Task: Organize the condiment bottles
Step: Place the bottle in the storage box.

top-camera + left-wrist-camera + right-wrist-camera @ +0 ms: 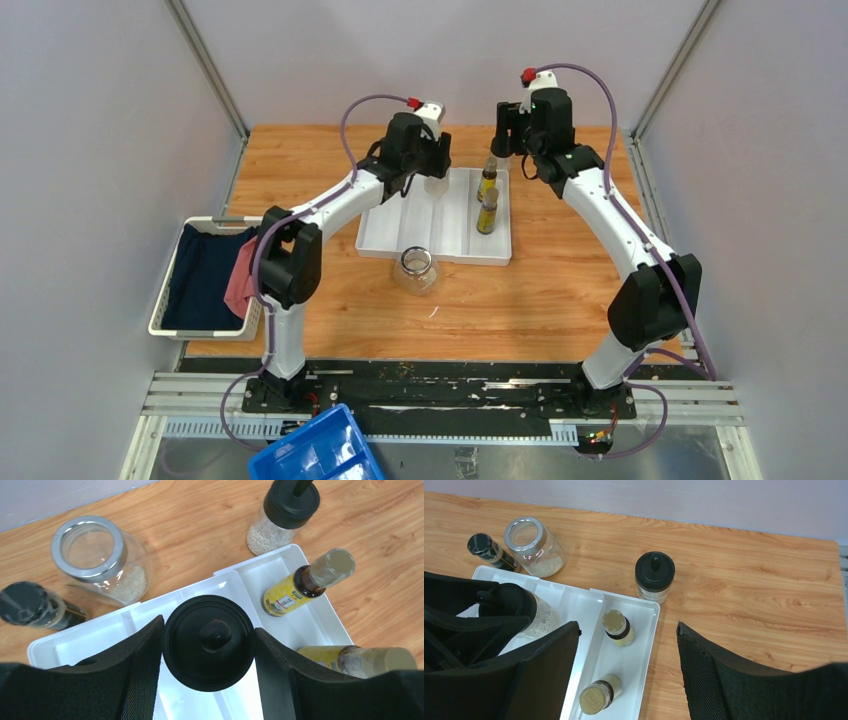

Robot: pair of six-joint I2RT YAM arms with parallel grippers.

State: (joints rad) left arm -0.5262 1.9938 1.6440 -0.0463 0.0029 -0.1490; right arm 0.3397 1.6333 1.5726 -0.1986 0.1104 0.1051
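Left gripper (208, 640): clamped on the lid of a round black-capped bottle (539, 617), one pad on either side of the cap. The bottle was upright and held pale grains. It was at the far end of the white tray (400, 235), by the divider left of the lane next to the one with the oil bottles. Could not tell whether its base touched the tray floor.

Right gripper (627, 630): jaws wide apart with nothing between them, hanging over the far right part of the tray.

Rightmost lane: far oil bottle (487, 180) and near oil bottle (488, 212), both upright, one behind the other, near each other but apart.

On the table (560, 290) beyond the tray's far edge:
- second black-capped bottle (654, 577), upright, just off the far right corner;
- glass jar (535, 547), silver rim, no lid, a little pale grain at the bottom;
- dark shaker (491, 550), just beside that jar.

Second glass jar (415, 270): upright on the table, just off the tray's near edge.

A basket (165, 300) with dark and pink cloth sat at the table's left edge. A blue bin (315, 450) sat in front of the arm bases.
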